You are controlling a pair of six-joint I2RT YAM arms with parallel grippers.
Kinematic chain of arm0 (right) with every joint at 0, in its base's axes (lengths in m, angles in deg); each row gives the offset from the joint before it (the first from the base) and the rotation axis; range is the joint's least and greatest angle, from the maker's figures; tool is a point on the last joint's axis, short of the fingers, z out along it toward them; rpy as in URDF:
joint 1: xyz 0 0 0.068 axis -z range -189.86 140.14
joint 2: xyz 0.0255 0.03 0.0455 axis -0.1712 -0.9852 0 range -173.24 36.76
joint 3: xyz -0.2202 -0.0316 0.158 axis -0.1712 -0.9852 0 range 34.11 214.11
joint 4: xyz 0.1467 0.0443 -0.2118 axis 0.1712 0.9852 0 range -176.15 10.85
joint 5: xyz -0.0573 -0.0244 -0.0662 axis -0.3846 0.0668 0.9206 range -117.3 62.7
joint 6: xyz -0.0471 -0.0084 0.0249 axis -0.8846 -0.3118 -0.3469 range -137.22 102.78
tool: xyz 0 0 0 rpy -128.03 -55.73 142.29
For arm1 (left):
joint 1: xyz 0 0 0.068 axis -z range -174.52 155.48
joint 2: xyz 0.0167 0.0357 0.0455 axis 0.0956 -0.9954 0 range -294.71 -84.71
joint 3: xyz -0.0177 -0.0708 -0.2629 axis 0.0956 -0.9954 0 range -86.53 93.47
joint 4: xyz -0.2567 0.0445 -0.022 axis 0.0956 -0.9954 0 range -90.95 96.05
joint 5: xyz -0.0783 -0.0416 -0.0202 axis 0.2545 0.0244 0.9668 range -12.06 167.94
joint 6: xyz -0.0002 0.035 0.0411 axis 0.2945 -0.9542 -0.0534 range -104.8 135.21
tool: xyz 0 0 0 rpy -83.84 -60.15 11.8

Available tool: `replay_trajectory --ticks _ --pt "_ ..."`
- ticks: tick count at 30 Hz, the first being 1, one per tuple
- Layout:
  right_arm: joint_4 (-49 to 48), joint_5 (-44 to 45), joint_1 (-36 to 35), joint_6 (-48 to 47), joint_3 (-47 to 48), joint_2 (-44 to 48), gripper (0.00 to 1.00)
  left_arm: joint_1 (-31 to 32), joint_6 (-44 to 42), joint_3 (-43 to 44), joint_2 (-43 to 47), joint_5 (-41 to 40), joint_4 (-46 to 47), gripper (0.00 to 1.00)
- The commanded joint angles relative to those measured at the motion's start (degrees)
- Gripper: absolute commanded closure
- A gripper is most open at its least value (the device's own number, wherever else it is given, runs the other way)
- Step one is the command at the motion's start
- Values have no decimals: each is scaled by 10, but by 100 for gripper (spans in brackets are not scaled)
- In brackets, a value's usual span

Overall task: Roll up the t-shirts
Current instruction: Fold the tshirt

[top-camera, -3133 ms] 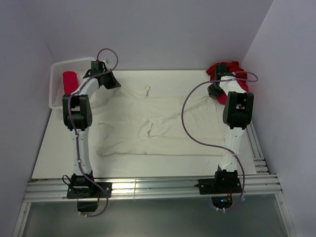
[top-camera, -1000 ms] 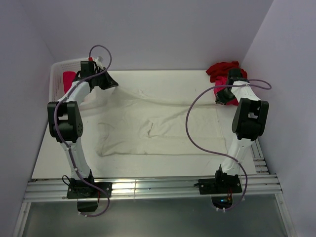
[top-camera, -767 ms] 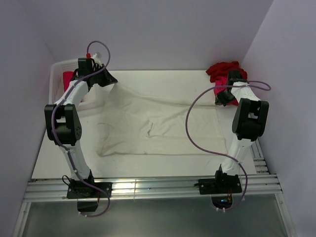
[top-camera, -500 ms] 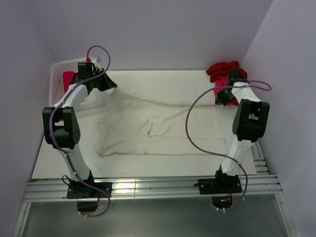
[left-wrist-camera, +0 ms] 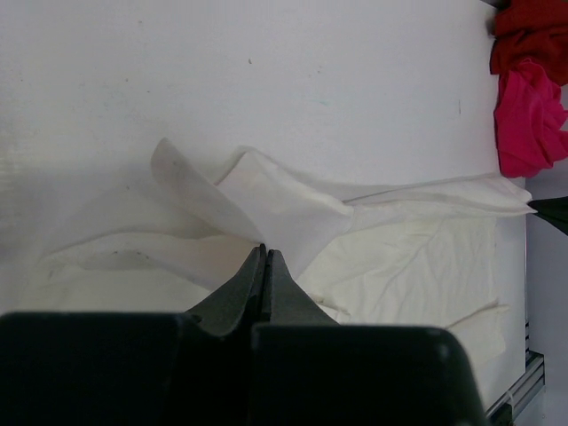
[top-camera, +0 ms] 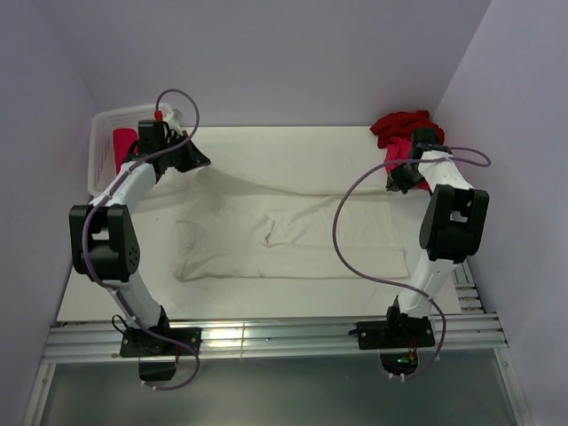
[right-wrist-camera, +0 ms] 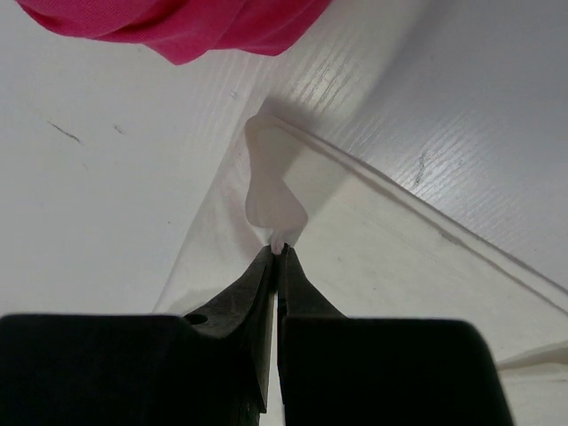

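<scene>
The cream-white t-shirt (top-camera: 284, 232) lies spread across the table. My left gripper (top-camera: 197, 162) is shut on its far left corner (left-wrist-camera: 275, 200) and holds it lifted. My right gripper (top-camera: 393, 185) is shut on its far right corner (right-wrist-camera: 273, 191), also lifted, so the far edge hangs stretched between them. A dark red t-shirt (top-camera: 404, 124) and a pink-red t-shirt (top-camera: 396, 155) lie heaped at the far right; the pink-red one also shows in the right wrist view (right-wrist-camera: 182, 27) and in the left wrist view (left-wrist-camera: 528, 120). Another pink-red t-shirt (top-camera: 124, 146), rolled, sits in the basket.
A white slatted plastic basket (top-camera: 99, 155) stands at the far left corner. Purple walls close in the table at the back and right. An aluminium rail (top-camera: 266, 337) runs along the near edge by the arm bases.
Both grippers have lifted the shirt's far corners. The left arm rose; the shirt's far edge now hangs taut and its body lies flatter.
</scene>
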Motion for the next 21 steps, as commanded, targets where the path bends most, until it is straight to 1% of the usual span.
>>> replay_trajectory --ticks 1,14,21 --pt "6 1 5 -6 -9 39 100 4 -15 -17 44 -2 41 100" --pt "11 -6 5 -6 -44 71 100 7 -6 -101 95 -8 85 100" --pt "14 -1 6 -8 -66 91 100 7 -8 -131 127 -20 91 100"
